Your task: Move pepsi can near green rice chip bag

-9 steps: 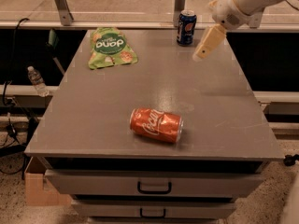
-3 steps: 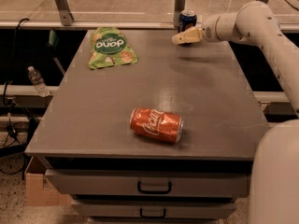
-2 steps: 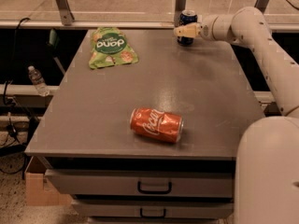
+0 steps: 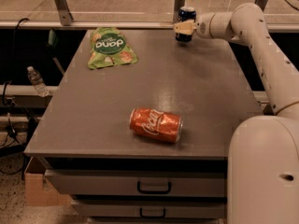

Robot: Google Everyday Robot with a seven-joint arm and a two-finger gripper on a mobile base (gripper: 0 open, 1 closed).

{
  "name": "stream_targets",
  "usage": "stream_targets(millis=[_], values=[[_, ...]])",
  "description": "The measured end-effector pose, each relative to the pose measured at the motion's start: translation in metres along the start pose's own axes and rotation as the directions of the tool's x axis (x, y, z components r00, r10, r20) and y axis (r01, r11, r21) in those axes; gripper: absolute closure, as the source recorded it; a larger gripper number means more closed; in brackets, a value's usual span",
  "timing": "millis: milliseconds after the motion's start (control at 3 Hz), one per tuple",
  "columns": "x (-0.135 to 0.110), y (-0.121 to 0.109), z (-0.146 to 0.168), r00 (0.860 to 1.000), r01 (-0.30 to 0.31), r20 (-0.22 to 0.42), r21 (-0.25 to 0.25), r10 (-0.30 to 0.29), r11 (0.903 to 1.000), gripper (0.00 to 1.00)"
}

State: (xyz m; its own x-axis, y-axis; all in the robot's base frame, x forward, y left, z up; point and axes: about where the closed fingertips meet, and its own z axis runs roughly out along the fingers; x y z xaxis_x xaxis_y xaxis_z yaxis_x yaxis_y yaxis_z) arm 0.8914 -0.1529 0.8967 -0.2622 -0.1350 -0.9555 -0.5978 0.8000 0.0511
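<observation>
The pepsi can (image 4: pixel 186 17) stands upright at the far right of the grey table (image 4: pixel 154 83), near its back edge. My gripper (image 4: pixel 183 28) reaches in from the right and is closing on the can, with one tan finger (image 4: pixel 183 28) lying across its front. The green rice chip bag (image 4: pixel 111 47) lies flat at the far left of the table, well apart from the can.
An orange-red Coca-Cola can (image 4: pixel 156 124) lies on its side near the table's front edge. My white arm (image 4: pixel 261 55) spans the right side. A plastic bottle (image 4: pixel 36 81) and cables sit to the left, below the table. Drawers (image 4: pixel 154 186) are under the tabletop.
My gripper swung in from the right of the pepsi can and is closing around it. The can now sits slightly higher in view. The chip bag and Coca-Cola can have not moved.
</observation>
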Motion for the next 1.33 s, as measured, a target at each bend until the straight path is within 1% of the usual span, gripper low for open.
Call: stream_targets(millis=[333,667,1000,1333], values=[[-0.035,0.045,-0.015,0.998,0.046,0.056,-0.146,-0.038,0.9882,0.90],[-0.065,0.130,-0.015,0.975,0.209,0.149,-0.363,-0.165,0.9082,1.00],[-0.063,0.186,-0.002,0.942,0.333,0.206,-0.485,-0.264,0.8089,1.00],[-0.044,0.212,0.012,0.922,0.384,0.188,-0.538,-0.337,0.7507,1.00]])
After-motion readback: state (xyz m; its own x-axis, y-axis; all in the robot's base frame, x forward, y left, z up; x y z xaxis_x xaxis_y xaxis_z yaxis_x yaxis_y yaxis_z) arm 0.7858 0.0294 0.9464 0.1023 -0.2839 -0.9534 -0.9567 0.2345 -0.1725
